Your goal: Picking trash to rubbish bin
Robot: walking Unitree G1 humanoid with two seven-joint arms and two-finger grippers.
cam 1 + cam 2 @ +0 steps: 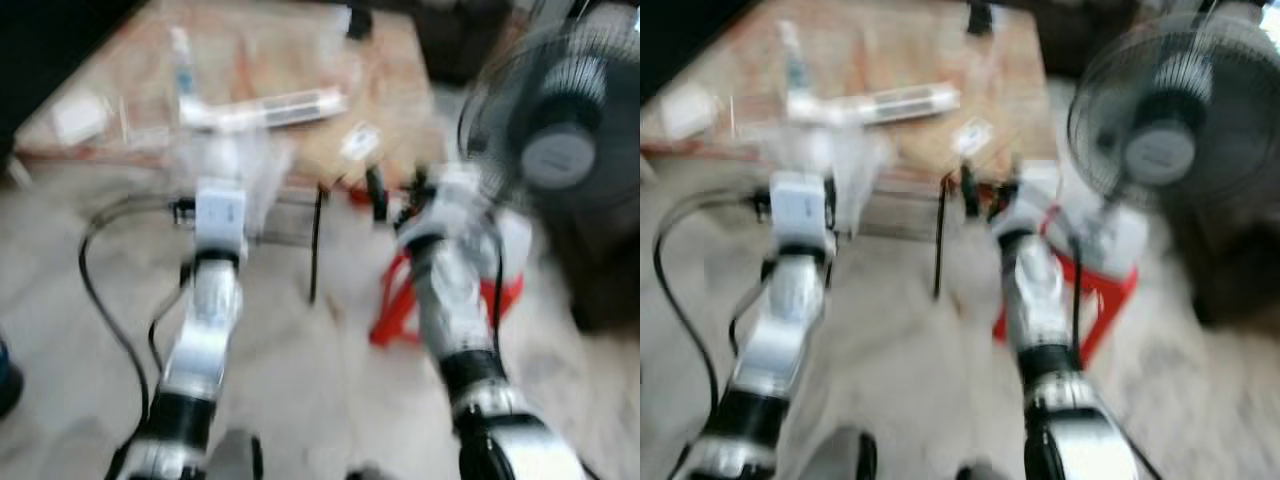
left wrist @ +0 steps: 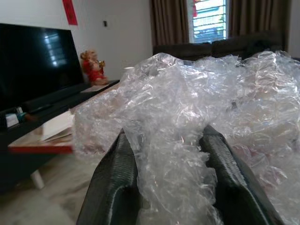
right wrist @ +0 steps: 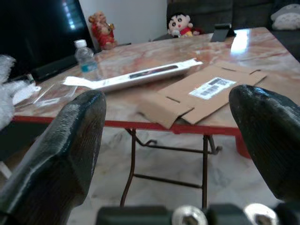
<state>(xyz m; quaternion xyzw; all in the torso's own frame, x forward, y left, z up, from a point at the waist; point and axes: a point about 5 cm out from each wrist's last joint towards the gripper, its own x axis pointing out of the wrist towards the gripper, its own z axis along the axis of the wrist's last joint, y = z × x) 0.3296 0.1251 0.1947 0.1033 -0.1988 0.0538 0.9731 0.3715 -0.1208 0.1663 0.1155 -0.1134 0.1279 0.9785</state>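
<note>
Trash: a crumpled bubble wrap (image 2: 187,122) is pinched between the left gripper (image 2: 171,183) jaws, mid-left of the head view.
Right gripper (image 3: 171,140): jaws are spread wide, nothing held.
Surface (image 3: 140,110): cardboard (image 3: 201,93) lies ahead, nearer the right arm.
Bin: dark with a blue rim, on the floor beside the left arm.

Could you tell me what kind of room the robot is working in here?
Most likely a home living room: a large dark television on a low cabinet, a sofa under a curtained window, a standing fan, and a marble-topped folding table.
</note>
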